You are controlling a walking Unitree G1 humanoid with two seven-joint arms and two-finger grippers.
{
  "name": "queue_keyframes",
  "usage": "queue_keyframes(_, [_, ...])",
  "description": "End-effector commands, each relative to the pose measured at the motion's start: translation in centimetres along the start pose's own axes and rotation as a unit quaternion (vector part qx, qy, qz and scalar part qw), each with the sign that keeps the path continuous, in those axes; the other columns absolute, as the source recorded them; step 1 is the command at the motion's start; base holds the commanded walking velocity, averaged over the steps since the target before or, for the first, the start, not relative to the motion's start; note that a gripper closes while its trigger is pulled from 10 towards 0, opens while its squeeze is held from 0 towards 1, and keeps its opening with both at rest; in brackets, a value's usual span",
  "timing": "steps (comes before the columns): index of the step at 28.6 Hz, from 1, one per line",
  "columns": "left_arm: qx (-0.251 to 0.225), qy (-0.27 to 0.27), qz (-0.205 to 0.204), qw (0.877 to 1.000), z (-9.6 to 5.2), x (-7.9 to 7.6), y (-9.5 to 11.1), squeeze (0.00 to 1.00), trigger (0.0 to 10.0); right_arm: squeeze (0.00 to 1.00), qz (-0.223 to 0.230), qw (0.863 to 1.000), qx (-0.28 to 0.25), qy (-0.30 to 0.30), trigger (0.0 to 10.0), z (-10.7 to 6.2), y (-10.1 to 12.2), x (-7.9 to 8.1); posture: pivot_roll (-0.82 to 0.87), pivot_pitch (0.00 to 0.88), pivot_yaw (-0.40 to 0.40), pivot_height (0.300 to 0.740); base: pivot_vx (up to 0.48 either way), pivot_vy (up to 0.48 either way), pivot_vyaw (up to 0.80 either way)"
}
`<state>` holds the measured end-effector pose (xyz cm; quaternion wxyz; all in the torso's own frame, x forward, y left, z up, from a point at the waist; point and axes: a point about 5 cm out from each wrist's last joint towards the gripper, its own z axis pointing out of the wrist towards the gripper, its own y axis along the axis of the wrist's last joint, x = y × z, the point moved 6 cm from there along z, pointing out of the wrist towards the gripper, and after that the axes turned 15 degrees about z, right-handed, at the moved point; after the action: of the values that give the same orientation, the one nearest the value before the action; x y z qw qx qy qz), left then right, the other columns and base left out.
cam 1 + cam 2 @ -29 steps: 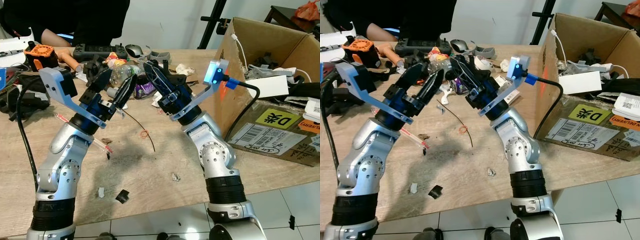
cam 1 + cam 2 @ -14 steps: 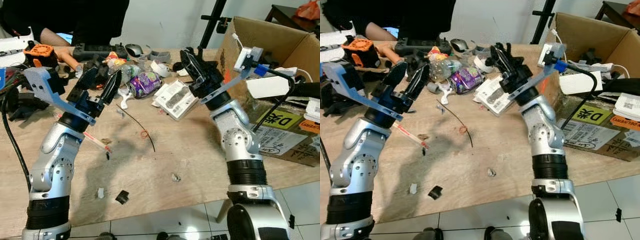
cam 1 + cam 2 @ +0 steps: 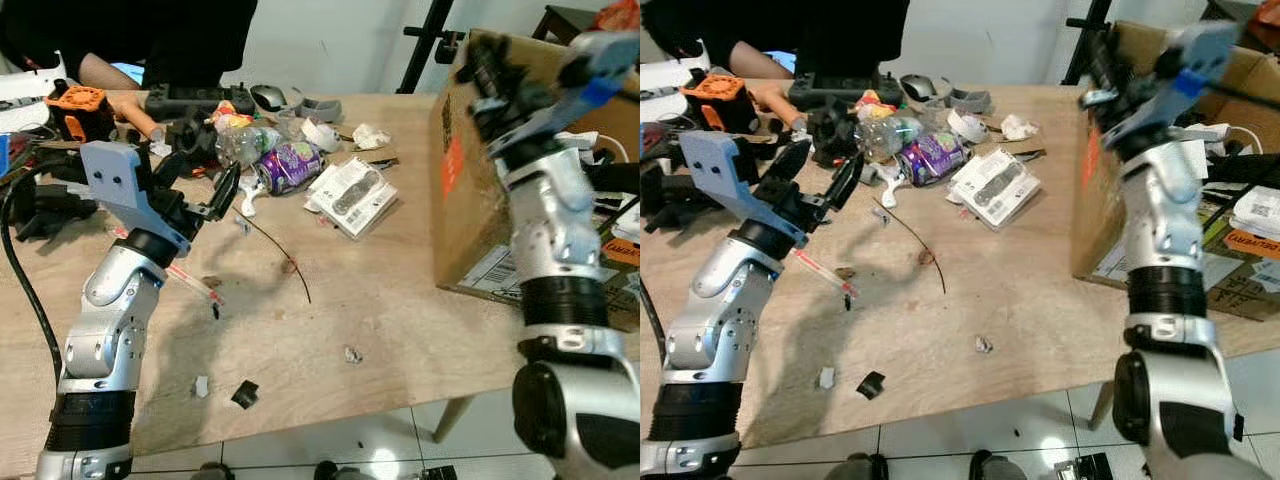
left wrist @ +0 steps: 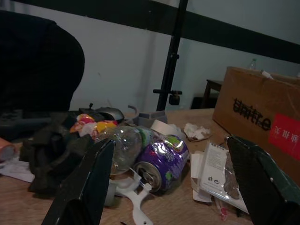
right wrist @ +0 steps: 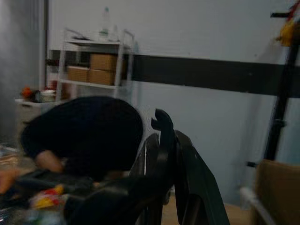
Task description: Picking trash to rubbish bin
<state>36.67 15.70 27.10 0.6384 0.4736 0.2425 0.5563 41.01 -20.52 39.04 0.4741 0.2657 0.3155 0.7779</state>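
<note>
Trash lies across the far half of the wooden table (image 3: 380, 300): a purple can (image 3: 290, 165), a clear plastic bottle (image 3: 245, 145), a white packet (image 3: 350, 195), a crumpled tissue (image 3: 370, 135) and a thin black wire (image 3: 280, 245). My left gripper (image 3: 195, 180) hovers open just short of the can and bottle, which sit between its fingers (image 4: 84, 187) in the left wrist view. My right gripper (image 3: 487, 70) is raised at the far left corner of the cardboard box (image 3: 465, 210). It is shut on a black piece of trash (image 5: 161, 126) that sticks out past its tips.
A person in black (image 3: 150, 40) sits behind the table at the back left. Tools, an orange part (image 3: 78, 102) and a controller crowd the far left. A red-and-white straw (image 3: 190, 280) and small scraps (image 3: 245, 393) lie near the front edge. The box holds cables and white packets.
My right arm has swung right and up, from the middle of the table to the box's corner, carrying the black piece. My left gripper stays open near the can.
</note>
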Motion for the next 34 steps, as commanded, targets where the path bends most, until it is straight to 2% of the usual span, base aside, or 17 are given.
queue_keyframes(1, [0.011,-0.002,0.004,1.0,-0.1,-0.3,-0.7,0.0,10.0,0.0,-0.013,0.998,-0.007,-0.068,0.0,-0.1,1.9,-3.4,0.05,0.221,-0.088,0.74,0.0,0.0,0.0])
queue_keyframes(2, [0.011,-0.002,0.004,1.0,-0.1,-0.3,-0.7,0.0,10.0,0.0,-0.013,0.998,-0.007,-0.068,0.0,-0.1,1.9,-3.4,0.05,0.221,-0.088,0.74,0.0,0.0,0.0])
queue_keyframes(3, [0.017,-0.005,0.004,1.0,-0.2,-0.4,-1.0,0.0,10.0,0.0,-0.035,0.987,0.02,-0.154,8.9,-0.9,2.4,-7.3,0.04,0.226,-0.088,0.74,0.0,0.0,0.0])
queue_keyframes(5, [0.022,-0.013,0.002,1.0,-0.3,-0.7,-1.1,0.0,10.0,0.0,-0.048,0.979,0.033,-0.197,10.0,-1.8,2.6,-9.3,0.04,0.209,-0.089,0.74,0.0,0.0,0.0])
queue_keyframes(12, [0.017,-0.069,0.01,0.997,-0.5,-3.1,-0.9,0.0,10.0,0.0,-0.041,0.964,0.046,-0.258,10.0,-4.4,2.4,-12.6,0.04,0.211,-0.088,0.74,0.0,0.0,0.0])
queue_keyframes(13, [0.02,-0.069,0.016,0.997,-0.4,-3.2,-1.0,0.0,10.0,0.56,-0.043,0.963,0.045,-0.261,10.0,-4.5,2.4,-12.7,0.05,0.208,-0.089,0.74,0.0,0.0,0.0])
queue_keyframes(14, [0.023,-0.068,0.022,0.997,-0.3,-3.1,-1.2,0.0,10.0,1.0,-0.046,0.962,0.044,-0.267,10.0,-4.6,2.4,-12.9,0.05,0.217,-0.09,0.74,0.0,0.0,0.0])
queue_keyframes(18, [0.027,-0.062,0.029,0.997,-0.2,-3.0,-1.4,0.0,10.0,1.0,-0.058,0.958,0.04,-0.278,10.0,-4.6,2.6,-13.2,0.05,0.226,-0.09,0.74,0.0,0.0,0.0])
queue_keyframes(19, [0.027,-0.059,0.029,0.997,-0.2,-2.8,-1.3,0.0,10.0,0.0,-0.062,0.958,0.03,-0.28,10.0,-4.4,3.0,-13.1,0.05,0.211,-0.09,0.74,0.0,0.0,0.0])
queue_keyframes(22, [0.029,-0.045,0.042,0.998,-0.1,-2.3,-1.3,0.0,10.0,0.0,-0.045,0.968,-0.035,-0.243,10.0,-2.8,5.1,-11.6,0.06,0.229,-0.092,0.74,0.0,0.0,0.0])
queue_keyframes(25, [0.041,-0.028,0.051,0.997,-0.3,-1.5,-1.7,0.0,10.0,0.0,-0.031,0.987,-0.084,-0.136,10.0,-0.4,6.6,-7.6,0.06,0.211,-0.088,0.74,0.0,0.0,0.0])
queue_keyframes(26, [0.041,-0.028,0.051,0.997,-0.3,-1.5,-1.7,0.0,10.0,0.0,-0.031,0.987,-0.084,-0.136,10.0,-0.4,6.6,-7.6,0.06,0.211,-0.088,0.74,0.0,0.0,0.0])
queue_keyframes(29, [0.065,0.001,0.086,0.994,-0.2,-0.4,-2.5,0.0,10.0,0.0,0.008,0.997,-0.074,-0.006,10.0,1.9,5.3,-1.8,0.06,0.23,-0.084,0.74,0.0,0.0,0.0])
queue_keyframes(31, [0.072,0.013,0.097,0.993,-0.2,0.1,-2.7,0.0,10.0,0.0,0.036,0.996,-0.072,0.022,10.0,2.5,4.9,-0.1,0.05,0.217,-0.082,0.74,0.0,0.0,0.0])
queue_keyframes(32, [0.079,0.027,0.109,0.991,-0.2,0.6,-2.9,0.0,10.0,0.0,0.077,0.992,-0.068,0.068,10.0,3.0,4.3,2.5,0.05,0.212,-0.082,0.74,0.0,0.0,0.0])
queue_keyframes(33, [0.093,0.049,0.124,0.987,-0.1,1.5,-3.3,0.0,10.0,0.0,0.115,0.981,-0.037,0.152,10.0,3.0,2.7,7.2,0.06,0.227,-0.08,0.74,0.0,0.0,0.0])
queue_keyframes(34, [0.093,0.049,0.124,0.987,-0.1,1.5,-3.3,0.0,10.0,0.0,0.115,0.981,-0.037,0.152,10.0,3.0,2.7,7.2,0.06,0.227,-0.08,0.74,0.0,0.0,0.0])
